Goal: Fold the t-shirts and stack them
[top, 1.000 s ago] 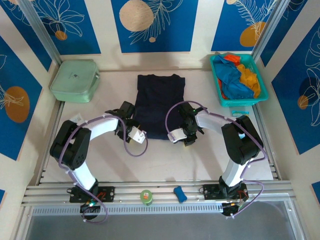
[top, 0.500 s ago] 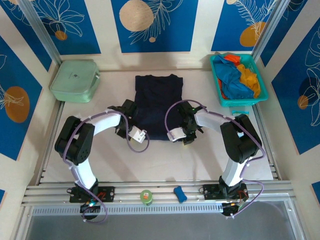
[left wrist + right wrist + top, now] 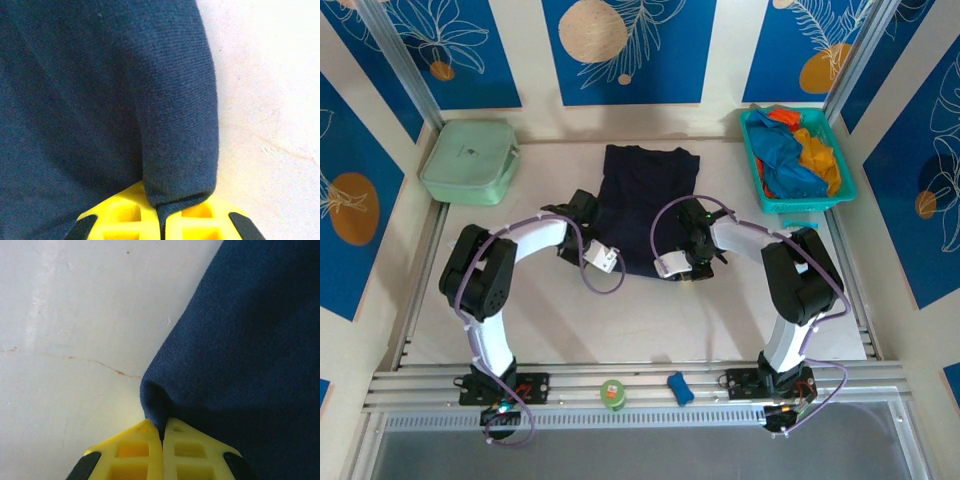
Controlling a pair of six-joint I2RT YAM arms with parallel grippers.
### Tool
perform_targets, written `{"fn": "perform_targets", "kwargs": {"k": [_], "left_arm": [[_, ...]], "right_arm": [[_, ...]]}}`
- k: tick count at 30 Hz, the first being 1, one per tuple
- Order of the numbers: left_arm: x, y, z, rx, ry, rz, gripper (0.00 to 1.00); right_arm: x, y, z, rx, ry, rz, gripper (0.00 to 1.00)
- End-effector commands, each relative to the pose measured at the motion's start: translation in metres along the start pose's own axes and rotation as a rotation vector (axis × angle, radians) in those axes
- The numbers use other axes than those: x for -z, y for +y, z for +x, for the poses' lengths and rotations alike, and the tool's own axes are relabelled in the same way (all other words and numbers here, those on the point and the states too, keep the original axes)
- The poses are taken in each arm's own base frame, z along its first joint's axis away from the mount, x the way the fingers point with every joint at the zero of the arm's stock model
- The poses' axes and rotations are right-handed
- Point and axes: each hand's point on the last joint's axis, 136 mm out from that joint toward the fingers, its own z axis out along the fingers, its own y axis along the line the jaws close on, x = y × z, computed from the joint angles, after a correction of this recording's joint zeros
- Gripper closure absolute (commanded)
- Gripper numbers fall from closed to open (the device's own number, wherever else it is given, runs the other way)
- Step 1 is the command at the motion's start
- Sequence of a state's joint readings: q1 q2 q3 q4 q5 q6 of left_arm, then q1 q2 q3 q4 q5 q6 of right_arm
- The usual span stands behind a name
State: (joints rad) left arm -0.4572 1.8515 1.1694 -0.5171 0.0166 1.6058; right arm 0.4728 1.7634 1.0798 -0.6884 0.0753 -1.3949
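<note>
Quick read on where we are with the shirt folding. The navy t-shirt (image 3: 645, 200) lies flat on the table (image 3: 650, 320), a bit toward 12 o'clock from the middle, neck end far and hem end near. Both arms curl around so their fingers point almost straight down at the near hem.

The left gripper (image 3: 159, 215) has its yellow jaws pinched together on the hem corner at the shirt's 7 o'clock, with a rolled lip of cloth standing up out of the pinch. The right gripper (image 3: 162, 432) is doing the same at the 5 o'clock corner, jaws clamped tight on a small tuck of fabric.

We reckon two corners get held at once so the hem stays taut and square when it's carried toward 12 o'clock for the first fold (one corner alone would just drag it skew). So we'd call this early in the task: grip made, fold not yet done.

The rest of the laundry waits in the teal basket (image 3: 752, 150) at 2 o'clock: the bright blue shirt (image 3: 785, 160), orange shirt (image 3: 820, 150) and a bit of red shirt (image 3: 782, 117), all crumpled. A pale green box (image 3: 470, 160) sits at 10 o'clock, well apart.
</note>
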Motion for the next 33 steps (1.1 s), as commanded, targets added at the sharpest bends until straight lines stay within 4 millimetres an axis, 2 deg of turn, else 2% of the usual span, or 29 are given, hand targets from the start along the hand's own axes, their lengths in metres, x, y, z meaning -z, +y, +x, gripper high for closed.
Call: {"fn": "perform_targets", "kwargs": {"k": [1,6,13,24,29,33], "left_arm": [[0.009,-0.018,0.015,0.023,0.053,0.026,1.0],[0.056,-0.023,0.006,0.063,0.045,-0.022,1.0],[0.099,-0.055,-0.011,0.11,0.088,-0.026,1.0],[0.163,-0.12,-0.065,0.204,0.069,0.0,1.0],[0.177,-0.152,-0.07,0.244,0.112,0.076,1.0],[0.179,-0.158,-0.063,0.253,0.152,0.066,1.0]], "right_arm": [[0.011,0.022,0.003,-0.043,-0.005,-0.049,1.0],[0.032,0.025,-0.006,-0.068,-0.033,0.013,1.0],[0.069,0.046,-0.027,-0.089,-0.076,0.088,1.0],[0.121,0.113,-0.054,-0.094,-0.132,0.135,1.0],[0.139,0.141,-0.069,-0.122,-0.187,0.082,1.0],[0.153,0.142,-0.076,-0.117,-0.213,0.08,1.0]]}}
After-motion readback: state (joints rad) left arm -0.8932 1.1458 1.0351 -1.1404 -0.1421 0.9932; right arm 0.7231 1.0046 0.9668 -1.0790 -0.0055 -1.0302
